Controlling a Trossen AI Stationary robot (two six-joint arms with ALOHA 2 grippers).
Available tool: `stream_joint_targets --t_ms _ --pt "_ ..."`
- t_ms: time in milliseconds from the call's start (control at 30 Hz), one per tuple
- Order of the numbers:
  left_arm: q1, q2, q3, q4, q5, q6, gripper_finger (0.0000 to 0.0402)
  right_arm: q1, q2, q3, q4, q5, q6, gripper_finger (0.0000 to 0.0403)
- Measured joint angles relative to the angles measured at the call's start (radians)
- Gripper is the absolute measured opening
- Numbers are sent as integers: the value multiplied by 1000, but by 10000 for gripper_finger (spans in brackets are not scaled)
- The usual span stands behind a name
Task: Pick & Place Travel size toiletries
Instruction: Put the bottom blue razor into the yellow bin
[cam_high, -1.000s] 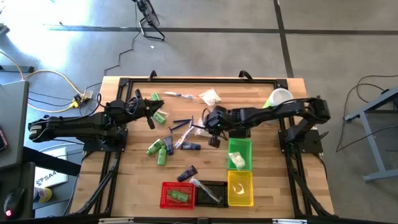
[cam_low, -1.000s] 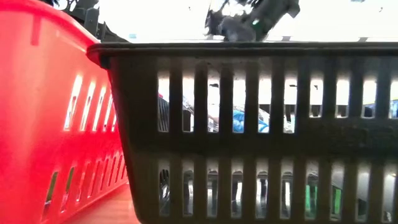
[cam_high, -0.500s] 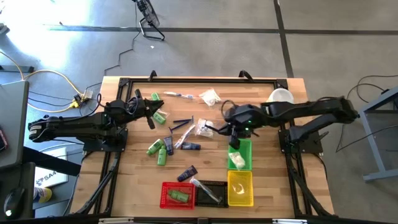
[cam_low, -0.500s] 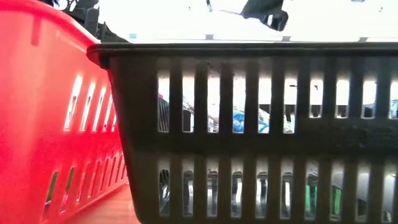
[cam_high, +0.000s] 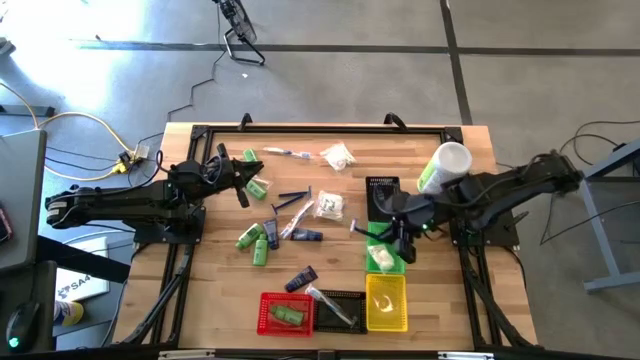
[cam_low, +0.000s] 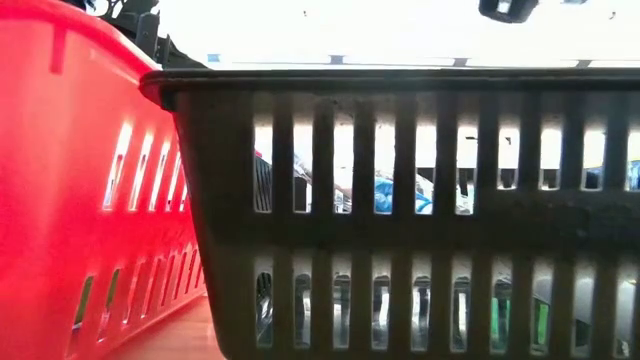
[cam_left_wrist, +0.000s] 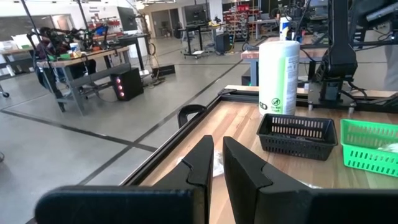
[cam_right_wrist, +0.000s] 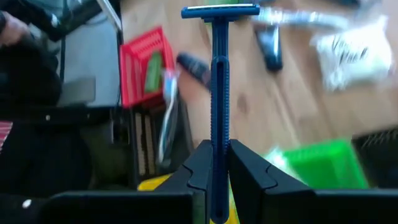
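Blue razor (cam_right_wrist: 219, 93) clamped by its handle in my right pincer (cam_right_wrist: 214, 163) above the green basket (cam_high: 385, 243), carry step; next I judge which basket takes it.

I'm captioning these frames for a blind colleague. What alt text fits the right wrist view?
The right gripper is shut on a blue razor, its head pointing away from the camera. Below lie a red basket, a green basket, and a white packet on the wooden table.

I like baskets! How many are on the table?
5: red basket, black basket and yellow basket in a row; green basket behind yellow; second black basket behind green.
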Motion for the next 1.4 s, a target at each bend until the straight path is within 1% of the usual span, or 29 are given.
stream_joint_targets --t_ms 133,333,533,667,833,900,1100,1233,1400 --pt "0 0 0 -4 0 0 30 69 0 0 -49 0 81 32" --pt "0 0 0 -38 0 0 30 174 0 0 -57 9 157 32" --pt "0 0 0 -52 0 -5 30 275 12 0 -76 60 209 32" --pt "0 1 0 -52 0 -32 30 332 42 0 -103 106 267 32" --pt "0 5 0 -83 0 -85 30 379 117 0 -107 103 340 32" --pt "0 5 0 -104 0 -89 30 393 155 0 -106 94 372 32" --pt "0 5 0 -137 0 -114 30 394 280 0 -105 47 387 32" --pt "0 5 0 -141 0 -114 30 372 355 0 -90 -47 433 29" --pt "0 5 0 -113 0 -99 30 371 419 0 -75 -108 512 29"
